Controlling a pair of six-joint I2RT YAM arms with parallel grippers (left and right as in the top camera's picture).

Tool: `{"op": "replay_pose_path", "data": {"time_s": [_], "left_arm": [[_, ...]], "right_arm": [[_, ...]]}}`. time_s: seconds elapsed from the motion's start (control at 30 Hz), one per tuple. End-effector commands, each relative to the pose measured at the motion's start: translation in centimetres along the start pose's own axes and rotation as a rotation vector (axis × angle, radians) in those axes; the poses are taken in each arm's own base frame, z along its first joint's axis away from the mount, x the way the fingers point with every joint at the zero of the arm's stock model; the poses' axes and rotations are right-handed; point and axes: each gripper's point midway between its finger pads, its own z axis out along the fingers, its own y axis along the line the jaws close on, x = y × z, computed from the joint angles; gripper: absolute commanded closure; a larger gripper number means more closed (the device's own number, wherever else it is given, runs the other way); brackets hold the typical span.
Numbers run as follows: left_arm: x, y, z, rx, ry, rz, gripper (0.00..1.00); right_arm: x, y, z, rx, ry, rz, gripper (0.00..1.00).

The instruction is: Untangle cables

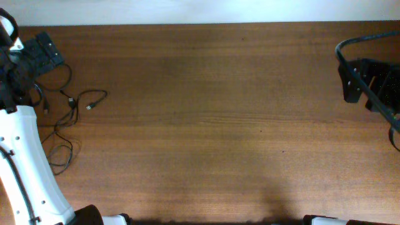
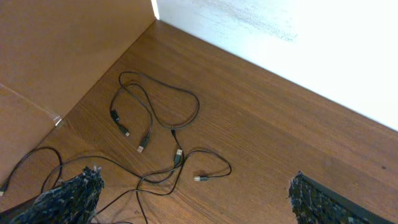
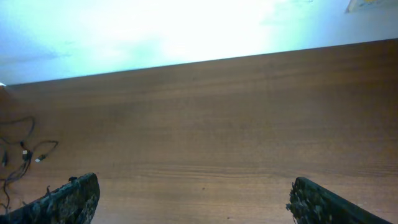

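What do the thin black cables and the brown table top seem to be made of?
The thin black cables look like matte plastic- or rubber-sheathed cord: they lie in soft loose curves. Their small plug tips glint silvery, probably metal. The brown table top shows straight grain lines and a dull sheen: wood or wood-look laminate, I cannot tell which.

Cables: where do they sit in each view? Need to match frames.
Overhead: cables at the left edge, beside the left arm.
Left wrist: cables left of centre, spread loose.
Right wrist: cables at the far left edge, small.
Shared landmark: table's back edge against the white wall.
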Motion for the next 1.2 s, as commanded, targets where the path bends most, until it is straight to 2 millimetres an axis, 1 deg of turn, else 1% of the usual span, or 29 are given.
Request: {"op": "replay_pose_path", "data": {"time_s": [0.0, 0.1, 0.17, 0.27, 0.33, 0.4, 0.57, 0.6, 0.77, 0.8, 0.97, 1.03, 1.07, 1.1, 1.13, 1.17], "left_arm": [[-0.1, -0.2, 0.0, 0.008, -0.002, 0.009, 0.01], [-0.1, -0.2, 0.0, 0.008, -0.002, 0.009, 0.01], [-0.1, -0.2, 0.0, 0.008, -0.002, 0.009, 0.01], [-0.1, -0.2, 0.0, 0.008, -0.002, 0.009, 0.01], [-0.1, -0.2, 0.0, 0.008, -0.002, 0.009, 0.01], [-0.1, -0.2, 0.0, 0.008, -0.002, 0.009, 0.01], [-0.1, -0.2, 0.0, 0.008, -0.002, 0.009, 0.01], [-0.1, -0.2, 0.0, 0.008, -0.002, 0.009, 0.01], [-0.1, -0.2, 0.0, 0.008, -0.002, 0.009, 0.01], [-0.1, -0.2, 0.0, 0.008, -0.002, 0.009, 0.01], [-0.1, -0.2, 0.0, 0.008, -0.001, 0.009, 0.01], [-0.1, -0.2, 0.0, 0.008, -0.001, 0.009, 0.01], [-0.1, -0.2, 0.0, 0.008, -0.001, 0.009, 0.01], [-0.1, -0.2, 0.0, 0.008, -0.001, 0.009, 0.01], [-0.1, -0.2, 0.0, 0.008, -0.001, 0.009, 0.01], [-0.1, -0.2, 0.0, 0.008, -0.001, 0.009, 0.01]], "right_arm": [[0.1, 0.2, 0.0, -0.008, 0.005, -0.006, 0.01], [0.1, 0.6, -0.1, -0.033, 0.003, -0.007, 0.01], [0.2, 1.4, -0.2, -0.077, 0.007, -0.01, 0.01], [0.3, 1.3, 0.1, -0.077, 0.017, -0.025, 0.01], [0.8, 1.0, 0.4, -0.032, 0.032, -0.054, 0.01], [0.8, 0.8, 0.6, 0.019, 0.017, -0.094, 0.01], [-0.9, 1.3, 0.0, 0.032, -0.14, -0.138, 0.01], [-0.9, 1.3, 0.1, 0.03, -0.163, -0.139, 0.01], [0.4, 0.9, 1.3, 0.02, -0.278, -0.147, 0.01], [0.9, 0.8, 1.6, 0.015, -0.315, -0.15, 0.01], [4.3, -0.2, 4.0, -0.002, -0.481, -0.161, 0.01], [6.3, -0.7, 5.4, -0.012, -0.57, -0.166, 0.01], [7.6, -1.1, 6.3, -0.019, -0.623, -0.169, 0.01], [8.3, -1.2, 6.7, -0.023, -0.654, -0.171, 0.01], [9.8, -1.6, 7.7, -0.027, -0.691, -0.174, 0.01], [10.9, -1.9, 8.3, -0.031, -0.714, -0.175, 0.01]]}}
